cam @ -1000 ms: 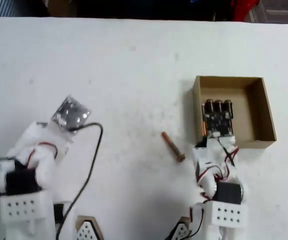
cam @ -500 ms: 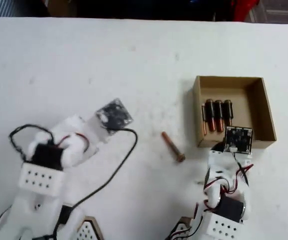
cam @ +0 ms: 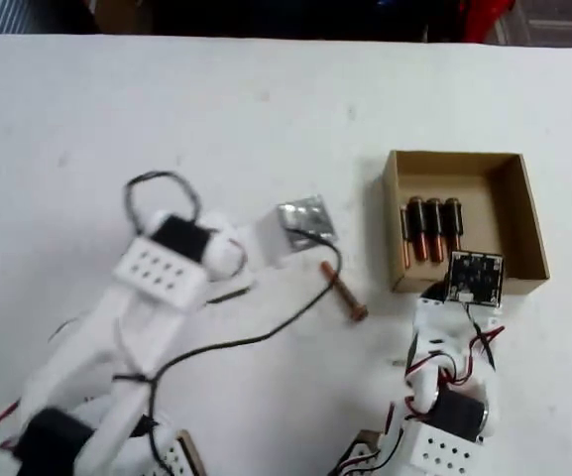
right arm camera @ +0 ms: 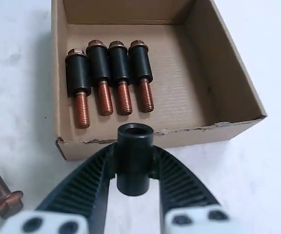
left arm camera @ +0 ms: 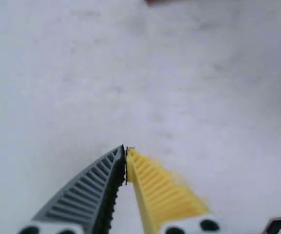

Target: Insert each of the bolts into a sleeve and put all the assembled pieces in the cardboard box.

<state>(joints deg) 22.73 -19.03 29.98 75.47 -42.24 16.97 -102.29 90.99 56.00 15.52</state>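
Swung over near the bolt (cam: pixel 343 291), left tool (left arm camera: pixel 125 152) has tips together; right tool (right arm camera: pixel 133 158) clamps sleeve (right arm camera: pixel 135 139).

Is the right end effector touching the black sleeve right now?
Touching. The right wrist view shows the sleeve standing between the right end effector's two fingers, each pressed against its side, just outside the cardboard box.

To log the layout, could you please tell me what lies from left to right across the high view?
Left arm → loose bolt → box holding sleeved bolts.
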